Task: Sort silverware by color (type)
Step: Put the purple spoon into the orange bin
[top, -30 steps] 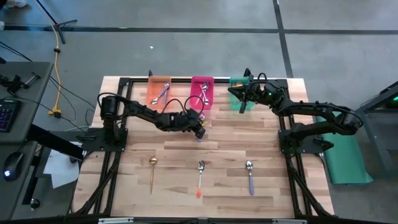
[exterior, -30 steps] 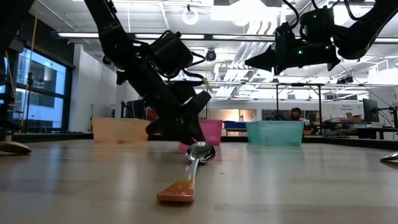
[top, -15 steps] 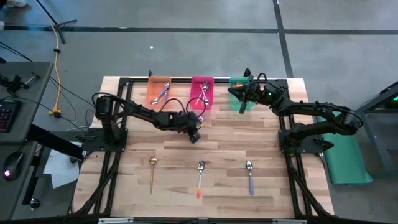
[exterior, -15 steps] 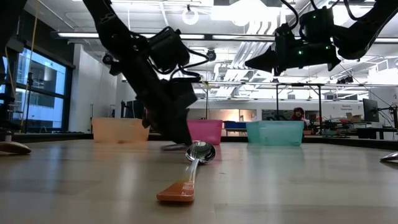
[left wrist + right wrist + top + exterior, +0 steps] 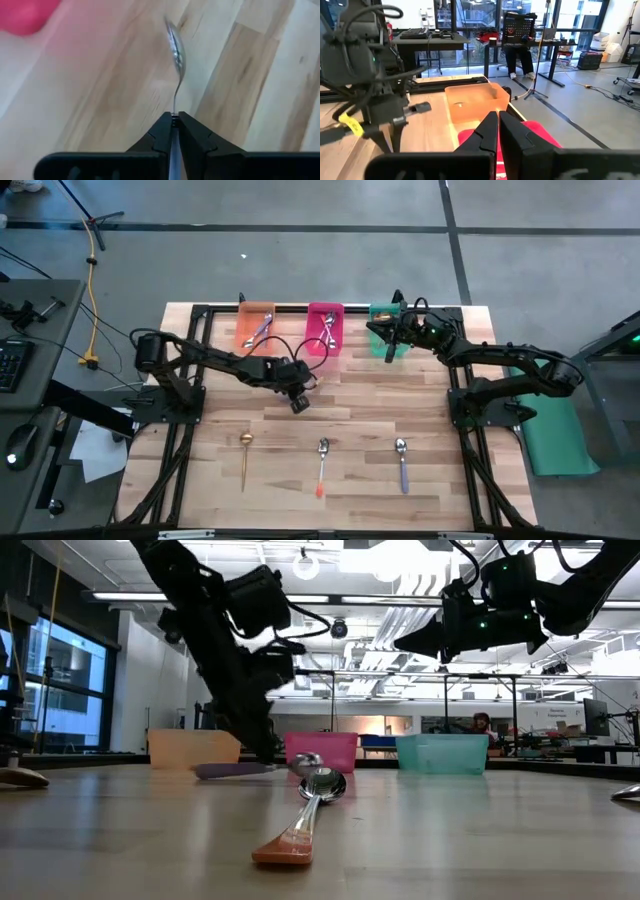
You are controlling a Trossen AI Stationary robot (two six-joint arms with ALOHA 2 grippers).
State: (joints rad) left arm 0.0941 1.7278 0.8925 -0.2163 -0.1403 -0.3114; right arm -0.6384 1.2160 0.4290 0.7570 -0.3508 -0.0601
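Note:
My left gripper [image 5: 298, 402] is at mid-table, in front of the pink bin [image 5: 325, 328], shut on a spoon with a silver bowl [image 5: 176, 47] and a purple handle [image 5: 235, 769]. My right gripper [image 5: 374, 329] hangs shut and empty above the green bin [image 5: 390, 332]; its fingers [image 5: 490, 131] are together. Three spoons lie flat near the front edge. They are a gold one [image 5: 245, 452], one with an orange-red handle [image 5: 322, 468] and one with a purple handle [image 5: 402, 464]. More spoons lie in the orange bin [image 5: 256, 327] and the pink bin. My left gripper pinches the spoon between its two fingers where the thin neck meets the handle [image 5: 174, 116]. The fingers slant down from above and from the table's left. The bowl sticks out ahead of the fingertips and the handle runs back between them. The spoon lies about level, just at the table top [image 5: 290, 767]; whether it is clear of it I cannot tell.
The three bins stand in a row along the far edge. A black frame [image 5: 190, 380] runs along the table's sides. The orange-red-handled spoon [image 5: 305, 815] lies close in front of the low camera. Bare wood lies between the bins and the front row of spoons.
My left gripper has shut on the purple-handled spoon and rolled at the wrist. It has then drawn back toward the table's left and near edges, rising a little. The spoon has come along, and its purple handle now shows level in the low view.

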